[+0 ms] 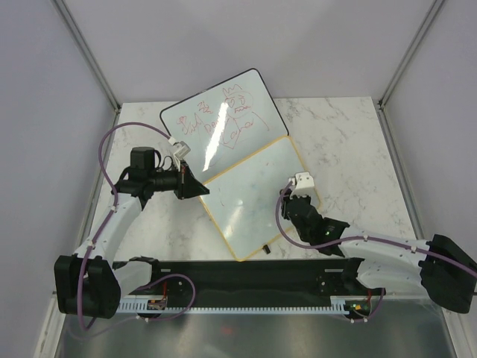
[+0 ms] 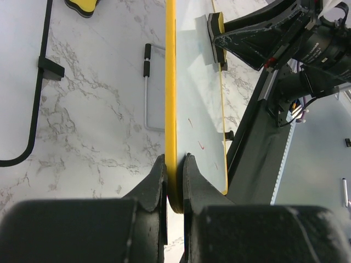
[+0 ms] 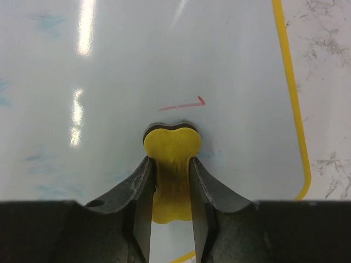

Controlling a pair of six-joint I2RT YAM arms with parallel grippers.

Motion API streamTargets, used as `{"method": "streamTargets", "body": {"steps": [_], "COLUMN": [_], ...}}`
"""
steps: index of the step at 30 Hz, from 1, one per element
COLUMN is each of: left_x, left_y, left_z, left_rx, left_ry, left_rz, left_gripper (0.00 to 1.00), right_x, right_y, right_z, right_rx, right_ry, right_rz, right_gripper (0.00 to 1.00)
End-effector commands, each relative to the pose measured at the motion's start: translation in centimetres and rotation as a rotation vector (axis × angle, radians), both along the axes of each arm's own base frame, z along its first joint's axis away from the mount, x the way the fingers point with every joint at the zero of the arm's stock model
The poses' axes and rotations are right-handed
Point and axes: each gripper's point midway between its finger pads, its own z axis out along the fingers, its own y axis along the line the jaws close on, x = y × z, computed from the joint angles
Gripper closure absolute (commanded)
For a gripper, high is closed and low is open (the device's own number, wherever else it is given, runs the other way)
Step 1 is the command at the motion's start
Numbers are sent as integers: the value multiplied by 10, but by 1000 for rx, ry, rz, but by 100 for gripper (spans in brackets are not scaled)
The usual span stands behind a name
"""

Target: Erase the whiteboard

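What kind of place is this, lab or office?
Probably a lab robot cell: plain white panels on metal corner posts box in a marble-pattern table, with a black mounting rail at its near edge.

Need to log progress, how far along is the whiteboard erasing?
Mostly done: the whiteboard looks largely wiped, with faint blue smears. In hand: the left gripper clamps its yellow edge while the right gripper holds the eraser on it. Left: a red stroke just ahead of the eraser.

White marble-patterned worktop [image 1: 350, 142]. Plain pale walls [image 1: 246, 37] enclose three sides. Aluminium frame posts [image 1: 86, 51] stand at both rear corners. Lighting is even and diffuse.
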Motion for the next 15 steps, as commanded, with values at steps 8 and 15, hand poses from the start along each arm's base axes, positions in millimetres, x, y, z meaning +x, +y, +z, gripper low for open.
{"method": "streamTargets", "body": {"steps": [8,15], "left_x": [27,26], "left_y": [7,6], "left_z": [10,10], "left_rx": [103,103], "left_ry": [-249,-247], "left_rz": [-14,-18], "left_gripper": [98,98], "right_x": [-67,-108], "right_y": [138,159], "right_z": [-21,-33], "right_rx": [-111,-80], "right_ry": [58,118], "right_rz": [512,659], "right_gripper": [100,100]}}
